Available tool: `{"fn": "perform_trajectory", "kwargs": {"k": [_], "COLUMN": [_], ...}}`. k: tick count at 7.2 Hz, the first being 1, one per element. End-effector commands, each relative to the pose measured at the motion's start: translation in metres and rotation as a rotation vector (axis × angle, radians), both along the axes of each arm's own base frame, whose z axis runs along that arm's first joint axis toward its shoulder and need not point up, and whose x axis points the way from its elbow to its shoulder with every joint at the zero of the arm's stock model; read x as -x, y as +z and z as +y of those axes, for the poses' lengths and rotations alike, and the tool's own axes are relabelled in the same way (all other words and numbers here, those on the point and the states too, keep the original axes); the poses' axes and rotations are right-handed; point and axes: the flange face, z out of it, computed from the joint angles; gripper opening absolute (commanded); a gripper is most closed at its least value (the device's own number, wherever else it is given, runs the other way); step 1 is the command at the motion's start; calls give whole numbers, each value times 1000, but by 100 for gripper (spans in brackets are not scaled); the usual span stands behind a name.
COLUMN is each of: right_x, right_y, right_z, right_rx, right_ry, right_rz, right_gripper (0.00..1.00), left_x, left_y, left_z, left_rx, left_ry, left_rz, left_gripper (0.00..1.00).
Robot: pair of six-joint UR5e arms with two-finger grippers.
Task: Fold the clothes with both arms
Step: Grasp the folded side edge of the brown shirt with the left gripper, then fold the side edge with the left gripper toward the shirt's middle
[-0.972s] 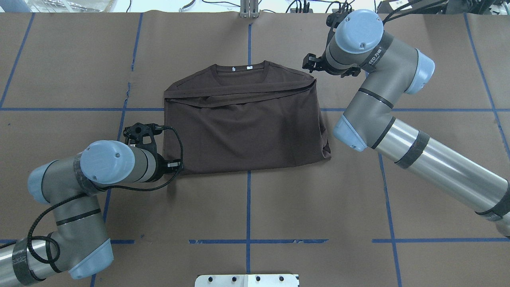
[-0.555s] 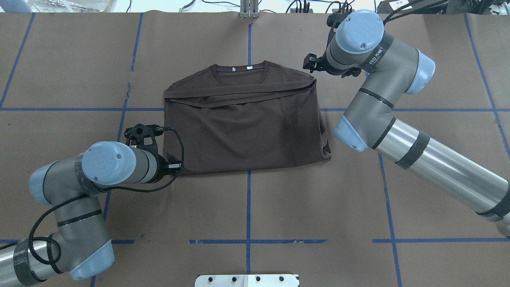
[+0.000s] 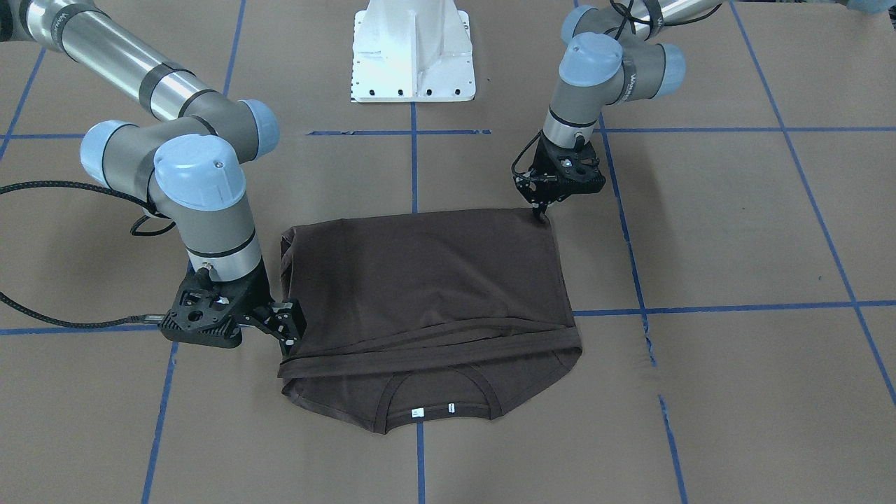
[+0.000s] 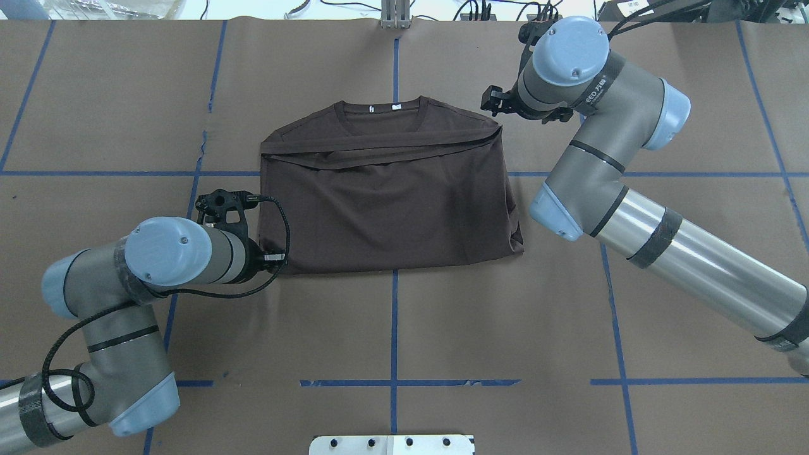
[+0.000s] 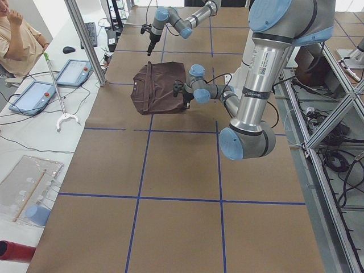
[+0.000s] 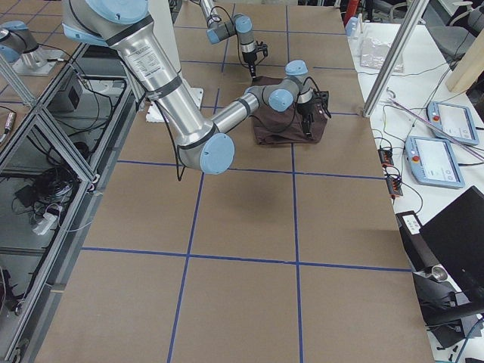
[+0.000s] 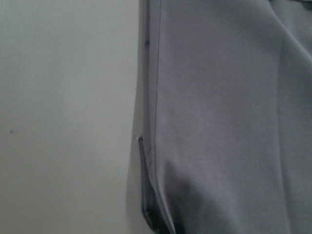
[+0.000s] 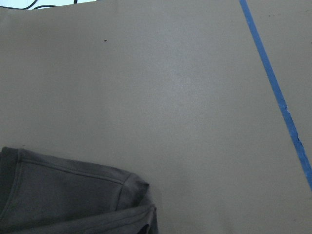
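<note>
- T-shirt [image 3: 420, 280], dark brown-grey, is lying folded into a rough rectangle in the middle of the front-facing view, on the brown-covered table [image 3: 700, 231].
- Its lower half is lying doubled up over the chest, with the hem band crossing just above the collar [image 3: 435, 418] in that view.
- The collar is pointing toward the bottom of the frame, and two small white neck tags [image 3: 418, 412] are showing inside it.
- The left gripper [image 3: 542, 212] is pointing straight down at the shirt's upper right corner in the front-facing view. Its fingers are drawn together to a narrow point and seem to be pinching the cloth there.
- The left wrist camera is showing only the shirt's hemmed side edge running down the frame, with bare table to its left.
- The right gripper [image 3: 288, 327] is hovering, pointing steeply down, above the left edge of the shirt, beside the fold. Its fingers are standing apart and holding nothing, and both tips are sitting well above the cloth.
- The right wrist camera is catching a sleeve corner in its lower left.
- Blue tape lines [image 3: 413, 168] are crossing the table, and one is running under the shirt.
- The white base mount [image 3: 413, 49] is sitting at the top centre.
- A person [image 5: 20, 34] is sitting at the upper left of the left side view.
</note>
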Motion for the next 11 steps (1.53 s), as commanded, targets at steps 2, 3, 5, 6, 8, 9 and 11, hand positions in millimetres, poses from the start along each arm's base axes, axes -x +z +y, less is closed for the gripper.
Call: {"fn": "perform_trajectory", "kwargs": {"k": [2,3,5,6,8,9,11], "right_x": [1,0,0,-2,8,22,68], "right_y": [0,0,-4,-12,-24,-34,-80], "right_z": [0,0,0,3,12,20,41], "right_rx": [6,7,3,-9,3,23,34], "right_ry": [6,9,11,11,21,37,70], "right_rz": [-3,-3,-10,-22,-51,-76,-137], "right_gripper": [100,100,100,100,100,100,93], "left_x": [78,98,68,80,103,122,151], "left_y": [60,72,77,71,80,63,68], "left_z": [-136,-193,-312,-337,-341,-344,-322], "left_rx": [-141,-169,-229,-259,-326,-367,-382], "left_ry": [-59,-107,-162,-178,-123,-108,-14], "left_rz": [-207,-225,-214,-214,-259,-244,-160], "left_gripper": [0,0,0,0,99,100,100]}}
